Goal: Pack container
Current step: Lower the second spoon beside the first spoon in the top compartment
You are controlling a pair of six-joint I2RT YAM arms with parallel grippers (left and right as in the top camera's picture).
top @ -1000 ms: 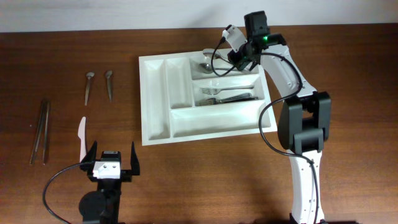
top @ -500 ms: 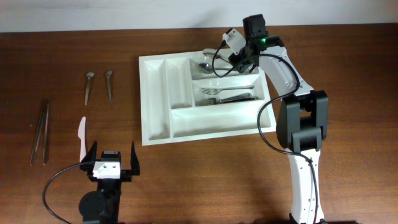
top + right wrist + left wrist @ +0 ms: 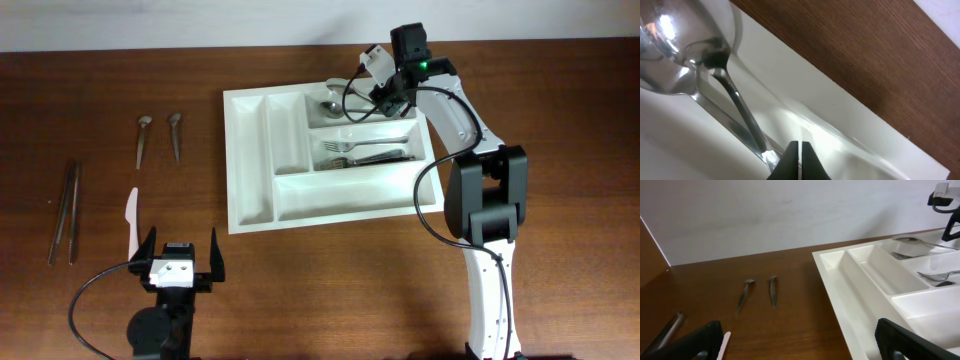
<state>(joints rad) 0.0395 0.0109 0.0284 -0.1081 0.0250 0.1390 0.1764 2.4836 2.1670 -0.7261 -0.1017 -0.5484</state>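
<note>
The white container [image 3: 290, 140] lies mid-table, its long side also in the left wrist view [image 3: 875, 275]. Two spoons [image 3: 330, 100] rest in its far crosswise compartment and forks [image 3: 365, 150] in the middle one. My right gripper [image 3: 385, 100] hangs over the far compartment, shut with nothing between its fingers. In the right wrist view its tips [image 3: 798, 150] stand just beside a spoon handle [image 3: 740, 110], above the container's white floor [image 3: 840, 115]. My left gripper [image 3: 182, 250] is open near the table's front left, its black fingers [image 3: 910, 340] wide apart over bare wood.
Left of the tray lie two small spoons [image 3: 143, 140] [image 3: 176, 135], a pair of dark sticks [image 3: 65, 210] and a white plastic knife [image 3: 130, 220]. The knife handle [image 3: 722, 345] lies by my left finger. A wall runs along the table's far edge.
The right arm has lowered slightly and its jaws have come together empty. The left arm has not moved.
</note>
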